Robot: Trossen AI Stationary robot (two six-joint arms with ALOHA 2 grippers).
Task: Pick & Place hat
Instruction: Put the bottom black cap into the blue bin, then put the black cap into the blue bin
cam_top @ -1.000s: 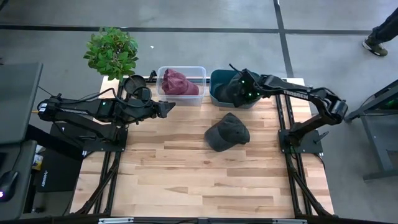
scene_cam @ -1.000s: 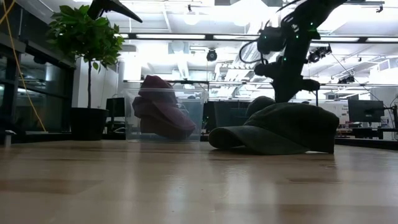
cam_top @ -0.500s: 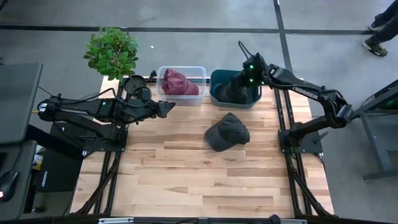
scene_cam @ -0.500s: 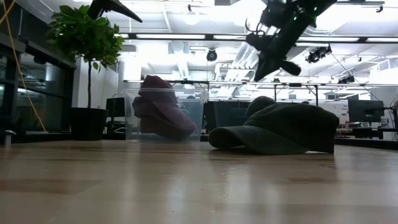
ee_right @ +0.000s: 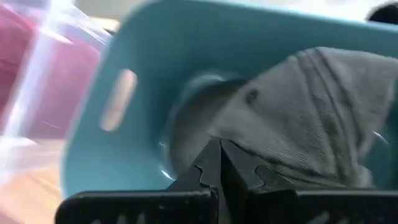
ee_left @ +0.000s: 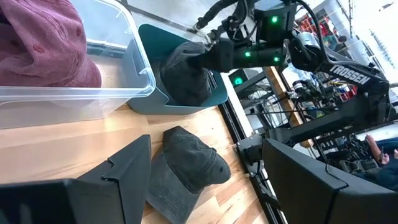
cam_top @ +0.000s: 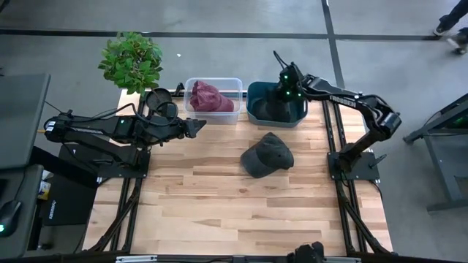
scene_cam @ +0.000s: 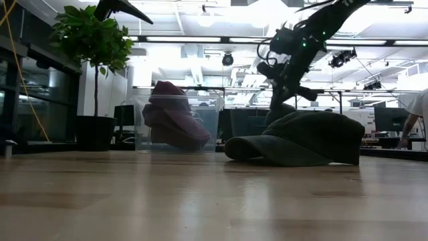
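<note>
A dark grey hat (cam_top: pixel 275 107) stands bunched inside the teal bin (cam_top: pixel 254 109) at the table's far edge. My right gripper (ee_right: pixel 221 152) is above that bin and shut on the hat. A second dark grey cap (cam_top: pixel 267 155) lies flat on the wood in front of the bin, brim toward the near-left. A maroon hat (cam_top: pixel 210 96) fills the clear tub (cam_top: pixel 191 109). My left gripper (ee_left: pixel 208 143) hovers open near the tub's front-left corner (cam_top: pixel 197 126) and touches nothing. My right gripper pinches a fold at the top of the hat's crown (ee_left: pixel 200 55) between its two shut fingers (ee_right: pixel 214 163). It comes from above, slanting in from the table's right. The hat hangs below the fingers, upright and drawn up, with its lower part inside the teal bin.
A potted plant (cam_top: pixel 131 60) stands at the far-left corner, with dark round items (cam_top: pixel 161 102) beside the clear tub. Bare wood (cam_top: pixel 234 212) covers the table's near half. A person's shoe (cam_top: pixel 457 22) shows on the floor far right.
My right gripper rose over the teal bin and swung toward the far side, drawing the hat's top up with it. It then came partway back down and left over the bin. The cap on the table did not move.
</note>
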